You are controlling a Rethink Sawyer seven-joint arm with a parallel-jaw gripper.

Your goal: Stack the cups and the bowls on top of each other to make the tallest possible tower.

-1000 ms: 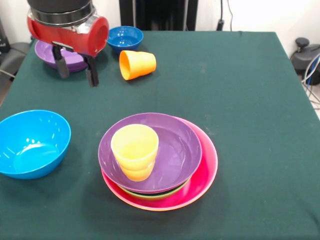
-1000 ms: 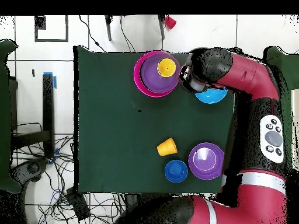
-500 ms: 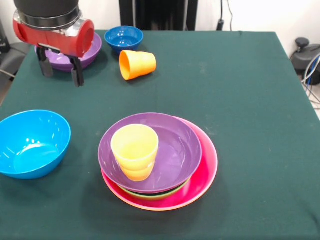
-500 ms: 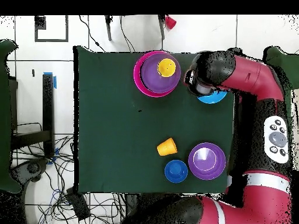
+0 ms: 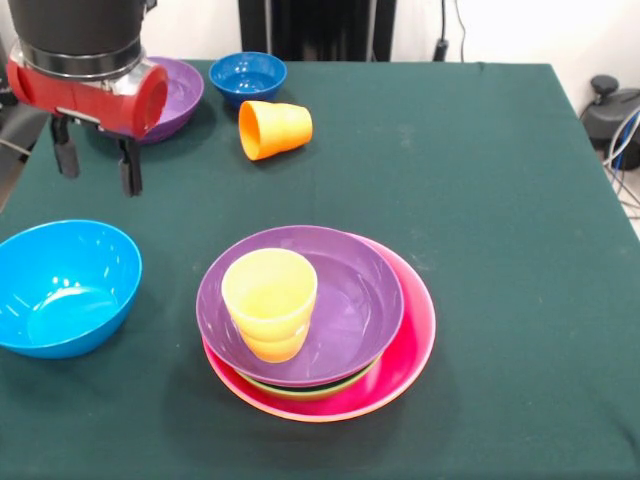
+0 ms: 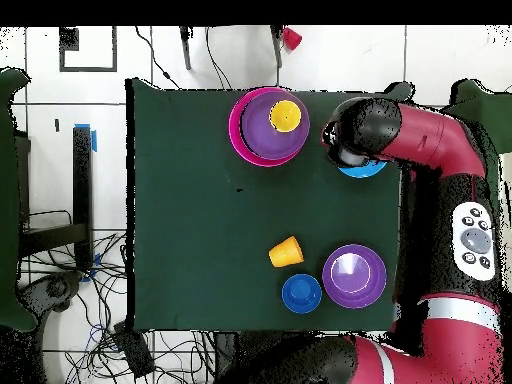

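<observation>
No readable text, labels or numbers anywhere; the buttons on the arm's control pad [image 6: 476, 238] may carry symbols, too small to tell.

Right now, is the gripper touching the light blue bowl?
Apart. The front view shows the gripper, fingers open, hanging above and behind the light blue bowl, with green cloth visible between fingertips and rim.

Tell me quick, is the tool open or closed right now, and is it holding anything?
Tool: open and empty, its two fingers spread apart, hanging above the table beyond the light blue bowl.
</observation>
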